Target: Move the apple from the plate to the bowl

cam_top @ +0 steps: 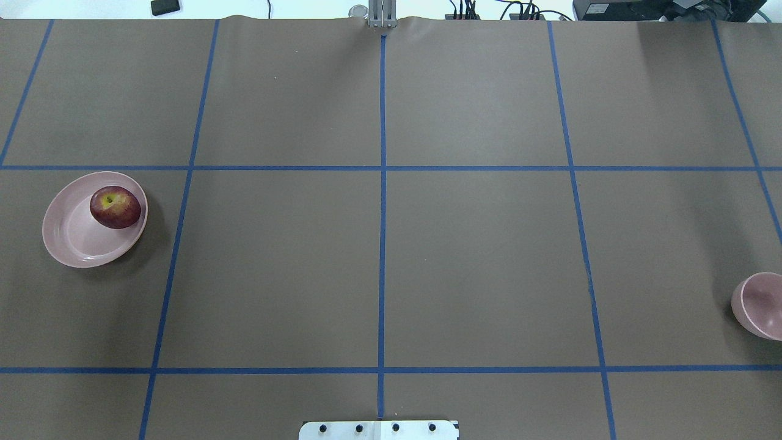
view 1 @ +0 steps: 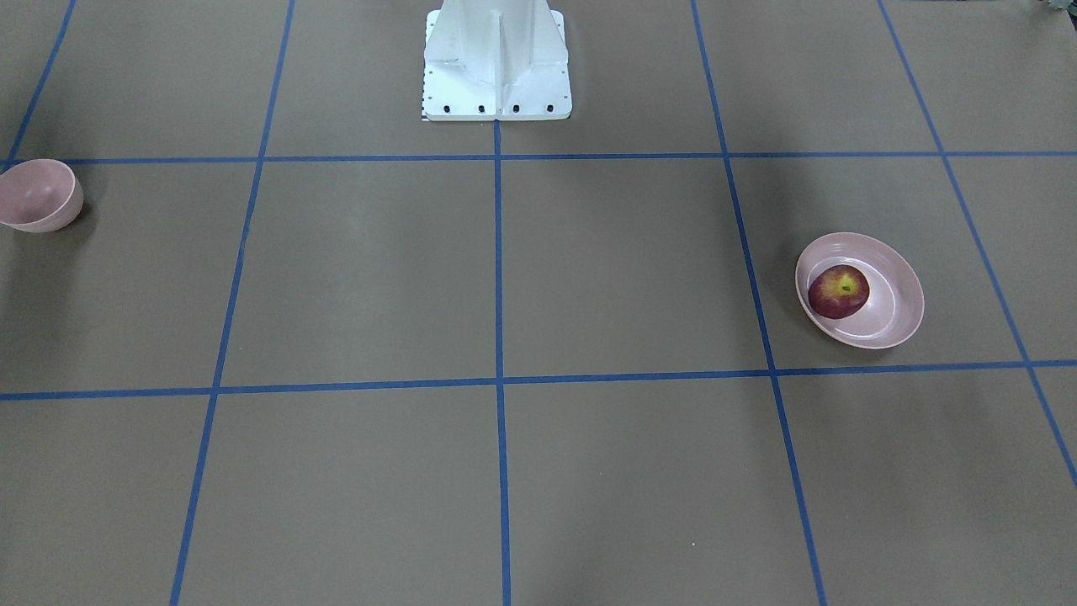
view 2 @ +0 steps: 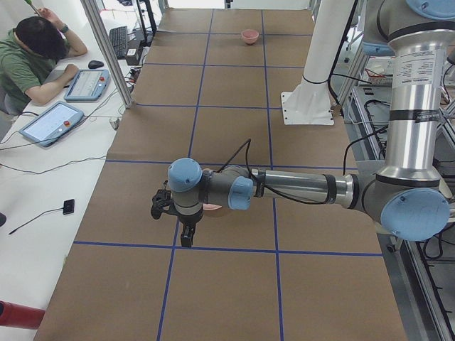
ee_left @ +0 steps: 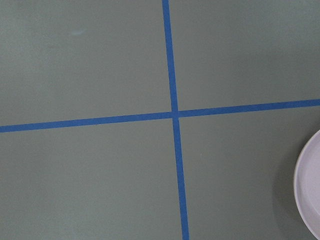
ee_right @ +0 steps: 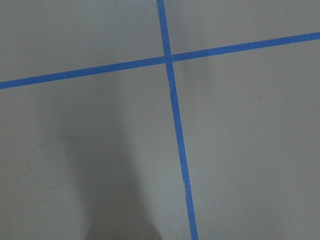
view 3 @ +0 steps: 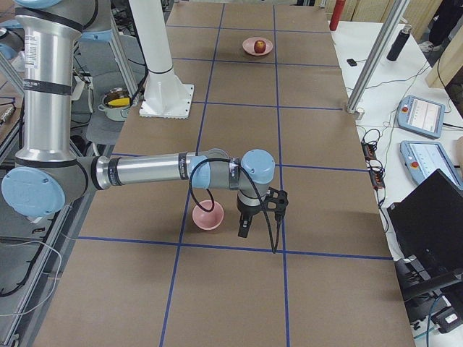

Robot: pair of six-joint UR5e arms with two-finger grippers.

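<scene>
At overhead left, the apple [cam_top: 115,207] was seated by the rim of the plate [cam_top: 73,243] and could be knocked off by a skewed pinch. The left claw [view 2: 186,239] and right claw [view 3: 243,230] were open.

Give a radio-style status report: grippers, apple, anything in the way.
Left gripper, right gripper: open. Apple on plate; bowl empty. Nothing seen between plate and bowl.
</scene>
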